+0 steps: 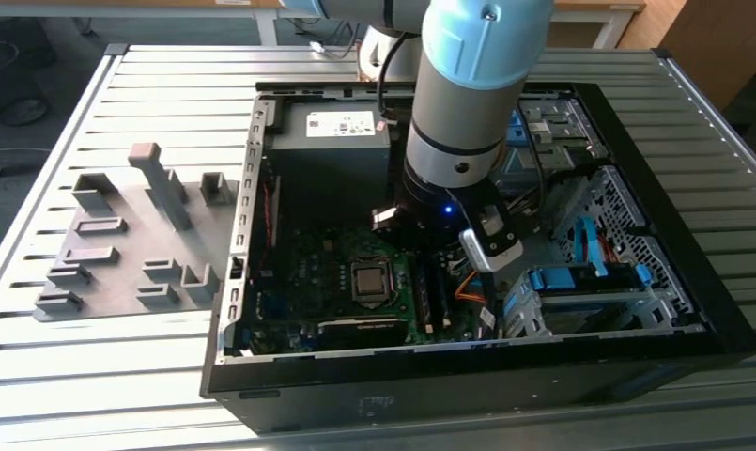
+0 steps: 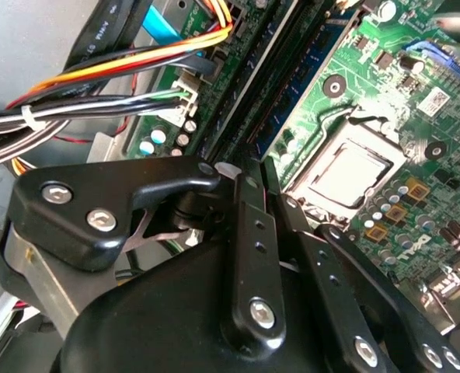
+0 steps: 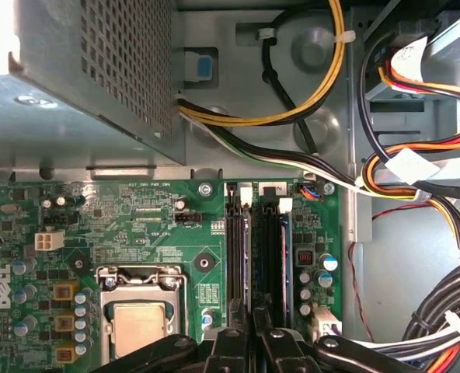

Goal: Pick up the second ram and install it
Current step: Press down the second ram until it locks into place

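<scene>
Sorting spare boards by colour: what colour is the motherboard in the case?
Green motherboard, clearest in the first wrist view.

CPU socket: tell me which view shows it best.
The first wrist view: the CPU socket faces the camera squarely, though cut off at the picture's edge. The second wrist view shows it whole but tilted. The exterior view shows it small.

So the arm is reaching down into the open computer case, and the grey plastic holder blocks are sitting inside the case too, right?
Not quite. The arm does reach into the open computer case, but the grey holder blocks sit outside it on the slatted metal table, toward the exterior view's left, as the exterior view shows.
</scene>
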Tool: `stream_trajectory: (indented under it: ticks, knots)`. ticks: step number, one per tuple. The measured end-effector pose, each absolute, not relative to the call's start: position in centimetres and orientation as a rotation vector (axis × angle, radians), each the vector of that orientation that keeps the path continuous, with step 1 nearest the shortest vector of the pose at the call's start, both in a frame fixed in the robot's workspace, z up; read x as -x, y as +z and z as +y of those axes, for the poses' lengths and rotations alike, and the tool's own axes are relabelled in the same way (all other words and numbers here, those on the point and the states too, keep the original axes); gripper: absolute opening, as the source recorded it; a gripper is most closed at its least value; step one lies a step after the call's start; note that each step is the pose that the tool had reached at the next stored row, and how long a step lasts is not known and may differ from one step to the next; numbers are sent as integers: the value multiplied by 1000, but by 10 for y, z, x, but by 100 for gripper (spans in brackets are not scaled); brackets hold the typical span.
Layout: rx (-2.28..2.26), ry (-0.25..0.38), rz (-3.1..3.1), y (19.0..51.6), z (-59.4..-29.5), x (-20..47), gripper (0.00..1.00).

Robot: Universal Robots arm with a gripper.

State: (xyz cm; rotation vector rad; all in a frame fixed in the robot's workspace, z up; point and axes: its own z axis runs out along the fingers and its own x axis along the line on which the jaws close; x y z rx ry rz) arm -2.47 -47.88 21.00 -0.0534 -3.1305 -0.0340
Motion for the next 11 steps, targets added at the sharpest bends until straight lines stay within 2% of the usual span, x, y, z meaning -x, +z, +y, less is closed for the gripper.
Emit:
stream_trajectory:
  ticks: [11]
  knots:
    - [54, -34, -3130, 209, -479, 25, 15]
